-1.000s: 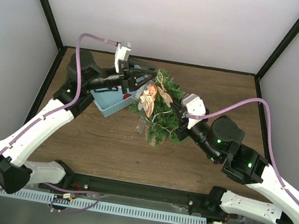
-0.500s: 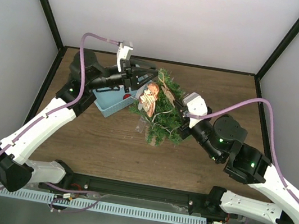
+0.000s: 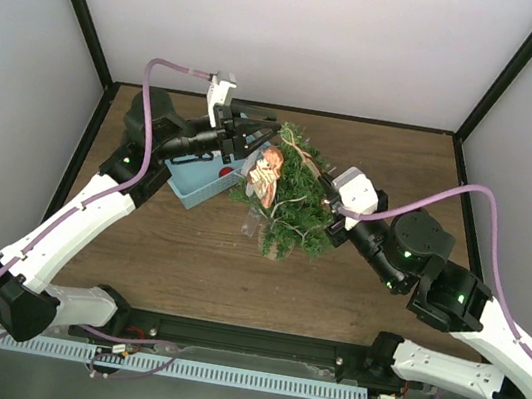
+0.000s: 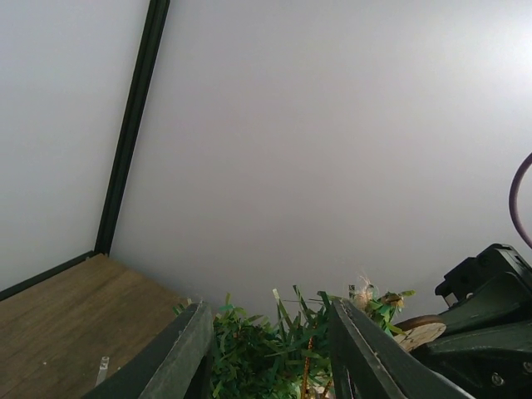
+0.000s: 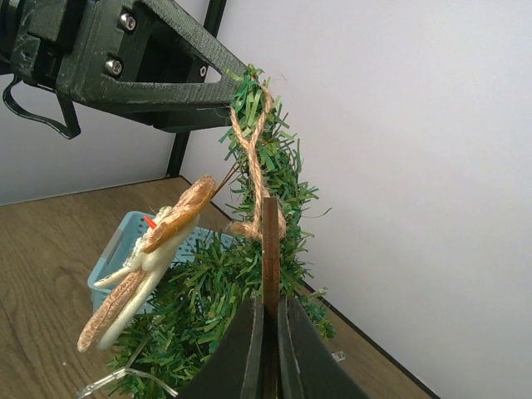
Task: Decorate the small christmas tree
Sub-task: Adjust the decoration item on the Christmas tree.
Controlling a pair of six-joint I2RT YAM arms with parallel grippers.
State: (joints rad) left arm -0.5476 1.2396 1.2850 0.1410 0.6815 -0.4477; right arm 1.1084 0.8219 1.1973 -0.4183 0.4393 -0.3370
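Note:
The small christmas tree [image 3: 291, 203] stands mid-table in its brown pot [image 3: 275, 249]. A snowman ornament [image 3: 266, 173] hangs on its left side, also visible in the right wrist view [image 5: 150, 258]. My left gripper [image 3: 258, 143] reaches over the basket to the tree's top. Its two fingers [image 4: 179, 353] stand apart with the top needles [image 4: 266, 349] pressed between them. My right gripper [image 5: 268, 303] is shut on a thin wooden disc [image 5: 270, 241], seen edge-on. The disc's twine loop [image 5: 252, 158] runs up to the tree tip beside the left finger [image 5: 166, 58].
A light-blue plastic basket [image 3: 198, 181] sits just left of the tree, under the left arm. A clear light string [image 5: 125, 378] trails at the tree's foot. Black frame posts and grey walls close in the table [image 3: 354, 284].
My right arm has drawn back a little to the right with the disc held in it. The left arm shifted slightly at first, then held at the tree's top.

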